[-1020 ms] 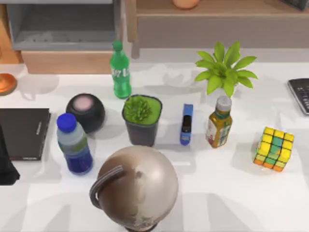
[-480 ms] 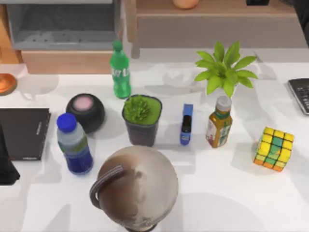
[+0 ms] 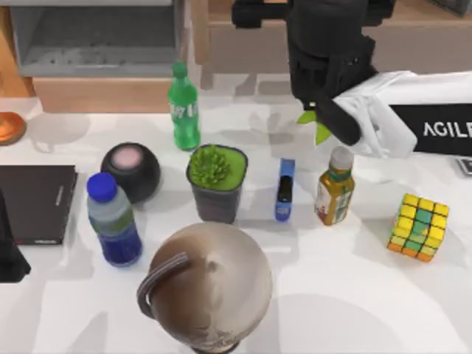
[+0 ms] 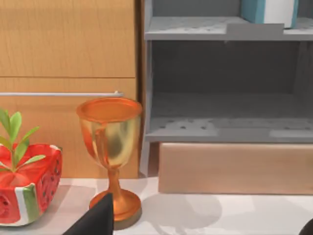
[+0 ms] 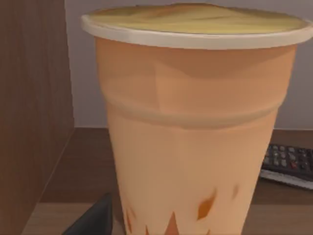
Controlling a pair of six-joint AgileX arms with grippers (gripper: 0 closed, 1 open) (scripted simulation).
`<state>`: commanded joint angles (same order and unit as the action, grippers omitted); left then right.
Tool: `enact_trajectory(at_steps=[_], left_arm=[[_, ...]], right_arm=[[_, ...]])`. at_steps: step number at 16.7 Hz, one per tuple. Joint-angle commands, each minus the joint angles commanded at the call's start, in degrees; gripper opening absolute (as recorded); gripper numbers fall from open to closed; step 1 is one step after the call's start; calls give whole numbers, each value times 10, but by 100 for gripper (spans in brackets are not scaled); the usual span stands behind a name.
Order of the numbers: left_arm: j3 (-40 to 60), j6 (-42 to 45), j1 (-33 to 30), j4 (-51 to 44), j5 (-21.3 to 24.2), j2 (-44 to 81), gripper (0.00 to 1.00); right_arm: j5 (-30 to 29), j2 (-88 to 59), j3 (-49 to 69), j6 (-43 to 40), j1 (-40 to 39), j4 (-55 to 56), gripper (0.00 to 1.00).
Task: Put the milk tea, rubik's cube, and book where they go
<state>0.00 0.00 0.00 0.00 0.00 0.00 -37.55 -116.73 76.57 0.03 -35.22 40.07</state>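
The right gripper (image 3: 295,11) reaches over the table's far edge at the wooden shelf, close to a tall orange cup (image 5: 190,122); whether its fingers are parted I cannot tell. The amber bottle (image 3: 334,186) stands upright right of centre, the yellow-green rubik's cube (image 3: 419,226) well apart to its right. The left arm (image 3: 11,243) sits parked at the left edge.

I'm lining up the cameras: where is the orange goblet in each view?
Top view: the orange goblet sits at the table's left edge, seen from above.
Left wrist view: the goblet stands upright between a watermelon-patterned planter and the grey shelf unit.
Right wrist view: faces a tall orange cup on a wooden shelf.
Shared landmark: the grey shelf unit, near the goblet.
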Motion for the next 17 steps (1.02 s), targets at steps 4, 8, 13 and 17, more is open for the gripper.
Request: enact_trajectory(at_steps=[4,8,13,17], left_arm=[[0,0,0,0,0,0,100],[0,0,0,0,0,0,100],[0,0,0,0,0,0,100],[0,0,0,0,0,0,100]], right_arm=[[-11,-35,23,2,-11,12,100],[-9,-32,21,2,-8,9,100],[7,-26,98,1,7,-73,100],[28,-89,188,2,30,-108,100]])
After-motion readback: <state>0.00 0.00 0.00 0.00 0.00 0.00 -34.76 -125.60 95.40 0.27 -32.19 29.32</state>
